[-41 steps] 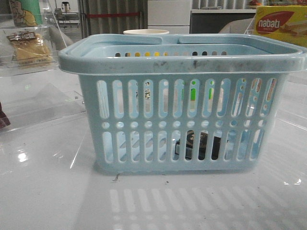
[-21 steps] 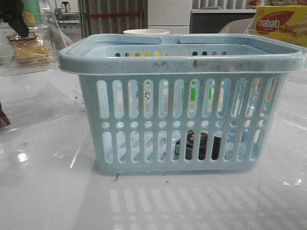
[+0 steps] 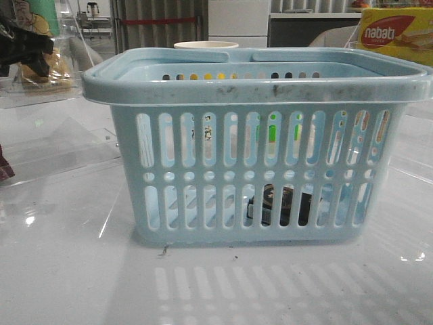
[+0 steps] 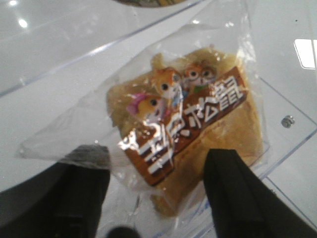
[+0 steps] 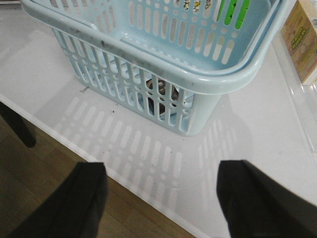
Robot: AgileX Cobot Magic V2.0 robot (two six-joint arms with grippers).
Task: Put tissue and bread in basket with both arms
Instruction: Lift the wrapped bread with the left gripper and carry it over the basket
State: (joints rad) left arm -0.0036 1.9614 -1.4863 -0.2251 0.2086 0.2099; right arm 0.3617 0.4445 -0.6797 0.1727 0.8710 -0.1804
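Observation:
The light-blue basket (image 3: pixel 257 145) stands in the middle of the table. The black-and-grey tissue (image 3: pixel 281 205) lies inside it on the bottom, seen through the slots, and also shows in the right wrist view (image 5: pixel 161 94). The bread (image 4: pixel 198 114), golden-brown in a clear wrapper with a dark label, lies on a clear tray at the far left (image 3: pixel 51 71). My left gripper (image 4: pixel 156 168) is open just above the bread, its fingers either side of the packet's near end; in the front view (image 3: pixel 27 49) it covers part of the bread. My right gripper (image 5: pixel 161 173) is open and empty over the table's front edge, short of the basket (image 5: pixel 163 54).
A yellow-and-red nabati box (image 3: pixel 396 34) stands at the back right. A paper cup (image 3: pixel 206 45) stands behind the basket. Clear acrylic trays (image 3: pixel 61 145) lie on the left. A printed carton (image 5: pixel 302 39) stands right of the basket. The table's front edge (image 5: pixel 148 191) runs below my right gripper.
My left gripper has come into the front view at the top left and dropped down over the bread. The basket and tissue have not moved.

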